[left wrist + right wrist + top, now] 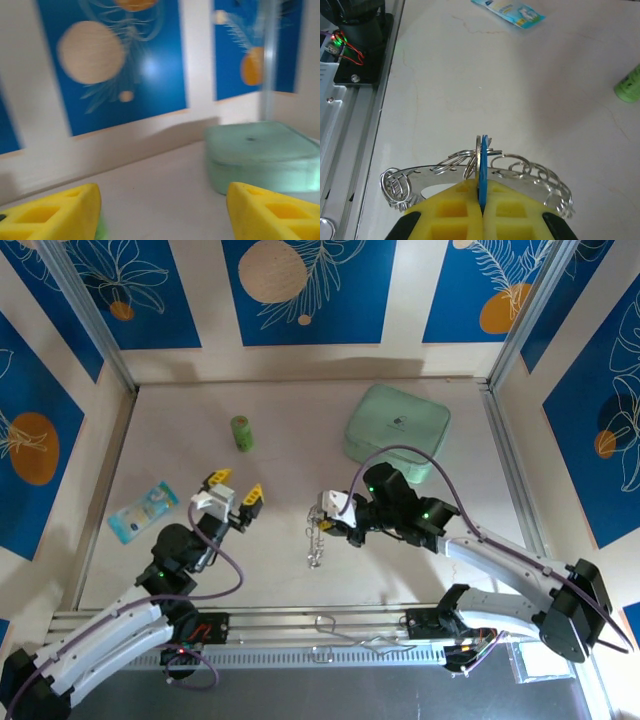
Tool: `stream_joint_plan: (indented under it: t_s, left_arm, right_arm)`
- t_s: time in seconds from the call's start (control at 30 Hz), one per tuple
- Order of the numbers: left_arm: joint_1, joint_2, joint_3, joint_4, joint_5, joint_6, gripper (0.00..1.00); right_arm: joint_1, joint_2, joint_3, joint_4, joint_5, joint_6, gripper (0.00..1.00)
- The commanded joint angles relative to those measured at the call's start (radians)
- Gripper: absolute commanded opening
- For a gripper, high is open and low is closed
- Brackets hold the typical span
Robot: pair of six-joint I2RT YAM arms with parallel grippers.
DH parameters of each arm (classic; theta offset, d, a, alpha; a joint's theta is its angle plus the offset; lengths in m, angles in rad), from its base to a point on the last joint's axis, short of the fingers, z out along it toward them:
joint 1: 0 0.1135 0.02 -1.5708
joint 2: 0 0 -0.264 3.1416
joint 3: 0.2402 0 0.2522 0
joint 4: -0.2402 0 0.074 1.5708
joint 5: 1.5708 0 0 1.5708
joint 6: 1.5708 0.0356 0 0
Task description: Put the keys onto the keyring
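1. Right gripper is clamped tight on the blue tag at the keyring, tag edge-on between the pressed fingers; left gripper is spread wide with nothing in it
2. Spiky keyring arcs across just past the right fingertips, its silver loops crowding the tag; can't tell if the tag is threaded on or only touching
3. Step in hand looks like carrying the blue tag, with the keyring close against it: pinch firm on the tag, go slow, and don't snag the loops
4. Top view places the keyring mid table, a thin line just beside the right gripper, with the left gripper well apart; right wrist view gives the tag/ring contact up close, which is too coarse from above
5. Left wrist view faces the mint case and wall, away from the work
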Motion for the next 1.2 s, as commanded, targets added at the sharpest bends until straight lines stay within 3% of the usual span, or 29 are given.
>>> stream_joint_plan:
  t_s: [0.0,0.17,0.37,0.7,0.77,1.07,1.17]
  left_arm:
    - [0.023,-0.049,-0.013,-0.058,-0.273,0.023,0.67]
    - [0.036,-0.118,-0.021,-0.115,-0.337,-0.003,0.67]
    - [0.051,-0.132,-0.023,-0.168,-0.3,-0.003,0.68]
    - [0.071,-0.125,-0.034,-0.172,-0.283,-0.017,0.68]
    - [0.07,-0.108,-0.033,-0.168,-0.27,-0.013,0.68]
    - [0.071,-0.013,-0.01,-0.171,-0.261,0.004,0.67]
    - [0.072,0.013,0.0,-0.179,-0.245,-0.005,0.67]
  right_arm:
    - [0.044,0.064,0.064,0.096,-0.065,0.002,0.0]
    - [0.131,0.245,0.16,0.228,-0.108,0.049,0.0]
    - [0.167,0.444,0.226,0.342,-0.056,0.171,0.0]
    - [0.069,0.44,0.148,0.033,0.215,-0.051,0.0]
    - [0.067,0.436,0.125,-0.028,0.315,-0.103,0.0]
    - [0.044,0.434,0.053,-0.154,0.538,-0.181,0.0]
    - [0.043,0.457,0.045,-0.176,0.602,-0.207,0.08]
